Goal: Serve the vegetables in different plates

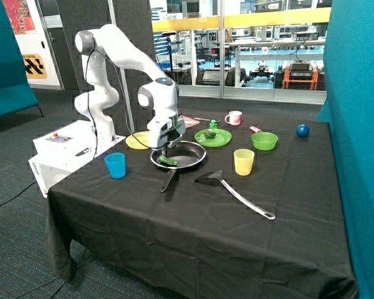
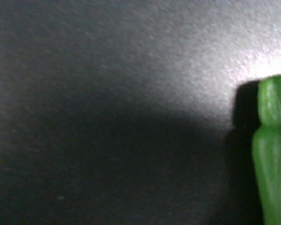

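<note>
One black-draped table (image 1: 193, 218), fingers (image 1: 164, 151) over pan (image 1: 188, 154), glass-walled room.

black frying pan (image 1: 190, 155), spatula (image 1: 235, 191), blue cup (image 1: 115, 166), yellow cup (image 1: 244, 162).

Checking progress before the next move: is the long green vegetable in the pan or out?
In. The long green vegetable lies inside the black pan, beneath the gripper.

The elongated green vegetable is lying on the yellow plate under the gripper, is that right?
Not quite. The elongated green vegetable lies in the black frying pan, under the gripper, as the outside view shows. The yellow plate sits behind the pan.
</note>
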Motion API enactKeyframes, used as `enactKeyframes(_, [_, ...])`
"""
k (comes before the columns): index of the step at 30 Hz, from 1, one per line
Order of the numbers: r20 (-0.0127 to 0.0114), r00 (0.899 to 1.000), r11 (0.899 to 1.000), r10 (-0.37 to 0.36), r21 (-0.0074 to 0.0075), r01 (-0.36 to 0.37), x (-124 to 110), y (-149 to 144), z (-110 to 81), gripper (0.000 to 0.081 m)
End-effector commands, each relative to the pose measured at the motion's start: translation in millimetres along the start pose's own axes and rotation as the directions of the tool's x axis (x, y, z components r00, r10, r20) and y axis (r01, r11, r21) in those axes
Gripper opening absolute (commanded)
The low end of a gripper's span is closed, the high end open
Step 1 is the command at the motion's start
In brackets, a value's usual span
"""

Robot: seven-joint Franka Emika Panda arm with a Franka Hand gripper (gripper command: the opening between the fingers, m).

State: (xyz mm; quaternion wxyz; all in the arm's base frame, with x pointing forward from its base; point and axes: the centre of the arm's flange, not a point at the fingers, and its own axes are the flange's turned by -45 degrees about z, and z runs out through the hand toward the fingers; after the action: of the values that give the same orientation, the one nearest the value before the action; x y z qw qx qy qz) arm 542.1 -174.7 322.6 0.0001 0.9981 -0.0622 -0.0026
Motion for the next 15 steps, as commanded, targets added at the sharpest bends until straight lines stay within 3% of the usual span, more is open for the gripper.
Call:
enactKeyframes(1, [-0.0051, 1.000, 1.000, -0.005, 0.0006, 0.005, -5.8, 14.1, 18.2, 0.0512])
enactKeyframes(15, [-0.0051, 1.000, 1.000, -0.005, 0.0006, 0.005, -9.2, 19.4, 37.7, 0.0517])
